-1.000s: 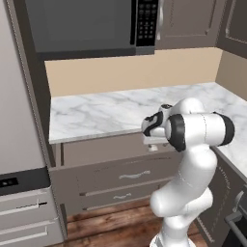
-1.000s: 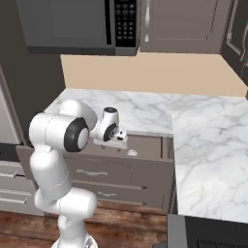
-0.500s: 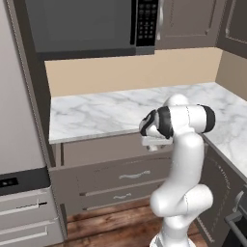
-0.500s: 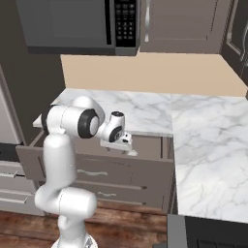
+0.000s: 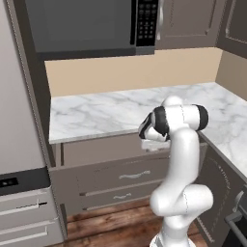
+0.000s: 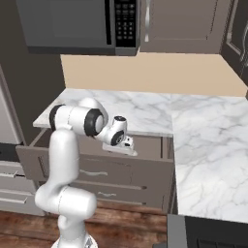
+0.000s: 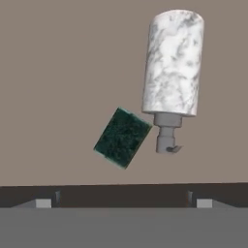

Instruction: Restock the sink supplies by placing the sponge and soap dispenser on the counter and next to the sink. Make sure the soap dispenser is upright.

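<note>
This is a home kitchen, rendered rather than filmed. A white marble counter (image 5: 106,113) with grey veining runs along a beige wall and turns a corner, over dark brown drawers (image 5: 130,176) with metal handles, the top one pulled open. A black microwave (image 5: 91,26) hangs under dark wall cabinets (image 6: 184,24), a grey appliance (image 5: 21,212) stands at the counter's left end, and the floor (image 5: 111,226) is reddish wood plank.
</note>
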